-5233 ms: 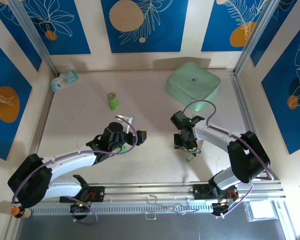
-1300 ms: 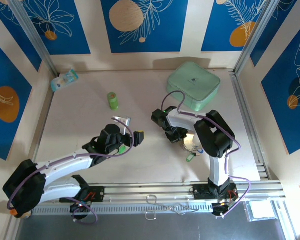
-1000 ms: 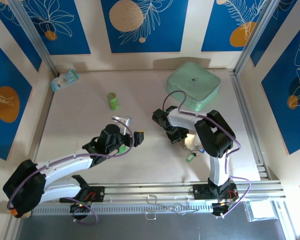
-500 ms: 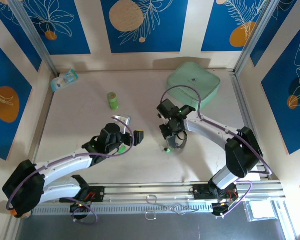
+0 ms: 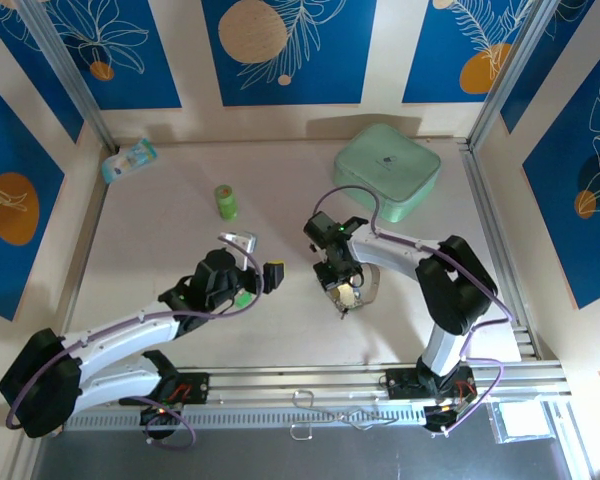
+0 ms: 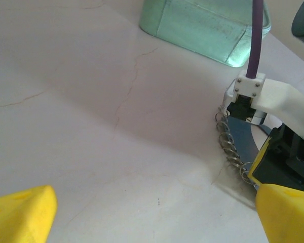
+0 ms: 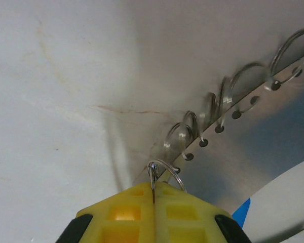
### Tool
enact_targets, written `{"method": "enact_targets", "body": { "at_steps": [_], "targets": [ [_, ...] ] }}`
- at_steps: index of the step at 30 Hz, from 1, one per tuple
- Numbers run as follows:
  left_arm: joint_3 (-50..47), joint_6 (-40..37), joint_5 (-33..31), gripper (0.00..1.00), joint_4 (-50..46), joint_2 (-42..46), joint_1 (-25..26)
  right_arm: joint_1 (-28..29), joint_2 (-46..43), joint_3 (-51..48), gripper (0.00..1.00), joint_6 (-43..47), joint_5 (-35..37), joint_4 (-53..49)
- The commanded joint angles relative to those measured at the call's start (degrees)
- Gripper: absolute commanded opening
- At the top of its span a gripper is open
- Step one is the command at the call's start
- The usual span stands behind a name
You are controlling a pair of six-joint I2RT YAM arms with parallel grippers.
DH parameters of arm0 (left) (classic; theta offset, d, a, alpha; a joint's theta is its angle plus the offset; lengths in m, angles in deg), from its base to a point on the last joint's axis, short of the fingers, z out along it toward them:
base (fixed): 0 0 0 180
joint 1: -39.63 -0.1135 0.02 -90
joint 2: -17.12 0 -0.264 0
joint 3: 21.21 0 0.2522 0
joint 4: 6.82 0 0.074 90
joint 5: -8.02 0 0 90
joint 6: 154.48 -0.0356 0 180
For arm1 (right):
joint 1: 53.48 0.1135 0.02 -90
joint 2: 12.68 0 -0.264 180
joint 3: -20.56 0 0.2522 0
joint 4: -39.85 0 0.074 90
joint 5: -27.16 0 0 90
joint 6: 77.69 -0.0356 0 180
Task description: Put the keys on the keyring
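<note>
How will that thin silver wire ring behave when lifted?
Probably light: the thin silver wire ring is slender. Pinched at one spot by the right end effector, it may pivot, and the linked perforated metal strip likely swings.

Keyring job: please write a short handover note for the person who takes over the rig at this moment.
Left gripper: open and empty, over bare table, near the right gripper.
Right gripper: shut on the keyring, pinching its thin wire loop. The chain lies on the table beside it.
Keys: none clearly visible; I cannot tell where they lie.
Done: the keyring is gripped.
Left: apparently all the rest. Find each key and thread it onto the loop.
</note>
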Motion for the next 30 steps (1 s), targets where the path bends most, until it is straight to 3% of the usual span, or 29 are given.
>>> {"method": "enact_targets", "body": {
  "at_steps": [1,5,10,14,21,30],
  "targets": [
    [-1.02,0.68,-1.07,1.0,0.08,1.38,0.45,1.58,0.9,2.44,0.0,-1.25,0.19,-1.39],
    [-1.54,0.81,-1.25,1.0,0.18,1.86,0.45,1.72,2.62,3.34,0.03,-2.5,2.13,-2.45],
    [-1.84,0.81,-1.33,1.0,0.09,2.17,0.39,1.46,3.39,4.56,0.32,-3.66,6.11,-4.77],
    [-2.12,0.9,-1.42,1.0,0.48,2.13,0.43,1.21,1.84,4.52,0.43,-3.5,5.18,-4.52],
    [-1.92,0.81,-1.42,1.0,0.45,1.95,0.44,-0.09,-3.01,3.59,0.44,-3.97,0.17,-2.49],
    [-1.87,0.85,-1.08,1.0,1.3,1.17,0.46,-9.07,-11.12,-1.49,0.37,-6.53,-5.03,0.63]
  ]
}}
